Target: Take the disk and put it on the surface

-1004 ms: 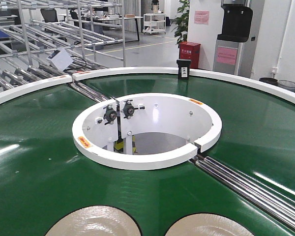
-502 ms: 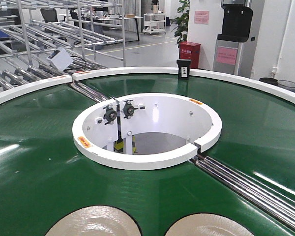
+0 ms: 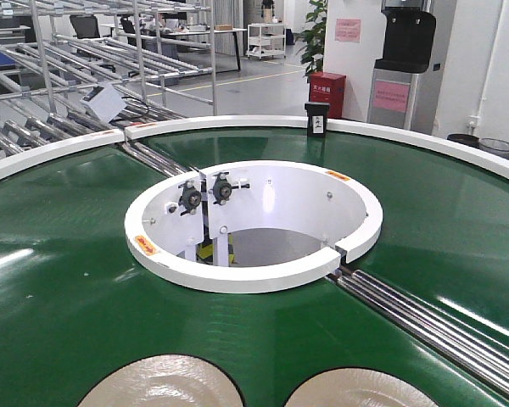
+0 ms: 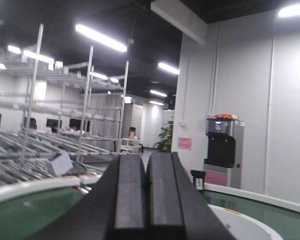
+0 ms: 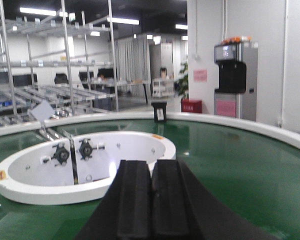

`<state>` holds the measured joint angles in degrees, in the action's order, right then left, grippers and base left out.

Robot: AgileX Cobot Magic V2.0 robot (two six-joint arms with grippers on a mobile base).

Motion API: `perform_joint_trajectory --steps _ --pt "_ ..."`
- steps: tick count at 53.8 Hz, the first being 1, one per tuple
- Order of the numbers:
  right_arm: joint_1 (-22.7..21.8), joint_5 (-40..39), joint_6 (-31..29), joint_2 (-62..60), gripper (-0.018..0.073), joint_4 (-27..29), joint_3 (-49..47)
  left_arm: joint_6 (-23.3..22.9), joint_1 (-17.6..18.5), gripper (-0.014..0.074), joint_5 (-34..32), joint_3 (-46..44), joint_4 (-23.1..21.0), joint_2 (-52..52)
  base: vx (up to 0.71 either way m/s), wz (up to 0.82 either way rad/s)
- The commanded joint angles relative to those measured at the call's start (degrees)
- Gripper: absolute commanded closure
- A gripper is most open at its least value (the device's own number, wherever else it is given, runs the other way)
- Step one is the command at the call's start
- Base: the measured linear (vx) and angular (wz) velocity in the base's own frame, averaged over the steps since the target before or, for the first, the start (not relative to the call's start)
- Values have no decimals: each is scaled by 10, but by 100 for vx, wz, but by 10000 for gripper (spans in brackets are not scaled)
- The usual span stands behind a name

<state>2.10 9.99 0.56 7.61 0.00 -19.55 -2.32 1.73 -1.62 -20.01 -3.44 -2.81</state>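
Front-facing view, left disk (image 3: pixel 161 386), right disk (image 3: pixel 360 392) lying flat, left tool (image 4: pixel 146 159), right tool (image 5: pixel 151 165) out of view

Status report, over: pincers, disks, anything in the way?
Shut and empty: left pincer, right pincer. On the belt, ungrasped: left disk, right disk. In view: surface. Nothing seen blocking.
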Motion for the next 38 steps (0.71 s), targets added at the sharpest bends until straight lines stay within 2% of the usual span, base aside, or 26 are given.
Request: perform_joint_trajectory --steps 1,5,12,26,32,38 --pt "0 2 -11 65 568 0 -66 37 1 598 40 -93 6 -58 0 0" --pt "0 2 -11 114 568 0 -79 50 1 597 76 -133 6 -104 0 0" --pt "0 3 -10 191 564 5 -79 51 1 594 101 -142 6 -176 0 0" --pt "0 5 -10 296 540 5 -79 50 1 581 91 -114 6 -324 0 0" --pt "0 5 -10 324 505 5 -79 49 1 564 90 -105 6 -386 0 0" --pt "0 4 -10 344 438 5 -79 49 1 508 74 -105 6 -439 0 0"
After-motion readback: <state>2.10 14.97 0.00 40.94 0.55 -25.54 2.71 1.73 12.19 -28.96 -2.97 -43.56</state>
